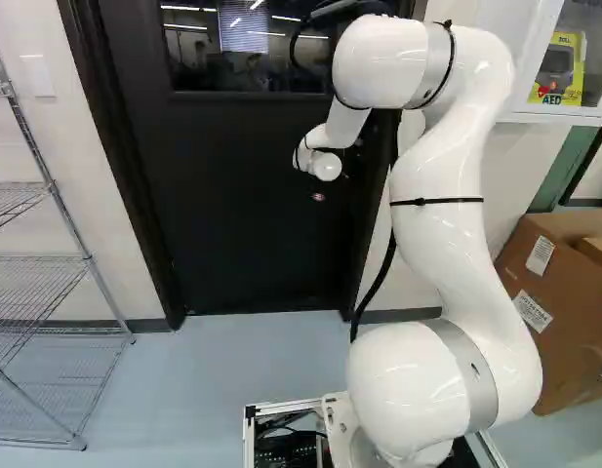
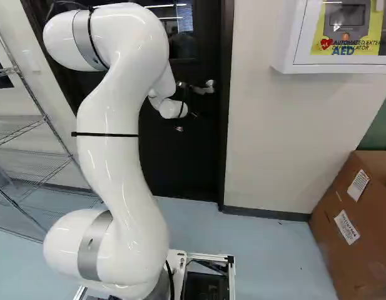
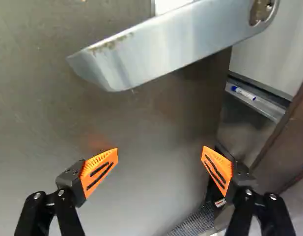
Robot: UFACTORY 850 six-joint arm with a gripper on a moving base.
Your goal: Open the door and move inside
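Observation:
The gripper [image 2: 186,92] is a dark shape by the door's handle side in the right base view, its fingertips hard to make out. In the wrist view the gripper [image 3: 159,164] has its orange-padded fingers wide apart, nothing held between them. Ahead of them the silver lever handle [image 3: 166,44] crosses the door face [image 3: 136,118], touching neither finger. Past the door's edge a gap shows the space beyond, so the door is ajar. The dark door [image 1: 242,234] with its window stands before the arm in the left base view.
Wire shelving [image 1: 57,258] stands left of the door. A white AED cabinet [image 2: 333,65] hangs on the wall to the right, above a cardboard box [image 2: 349,219] on the floor. Through the gap the wrist view shows a ledge holding a marker [image 3: 243,93], beside a brown frame [image 3: 284,137].

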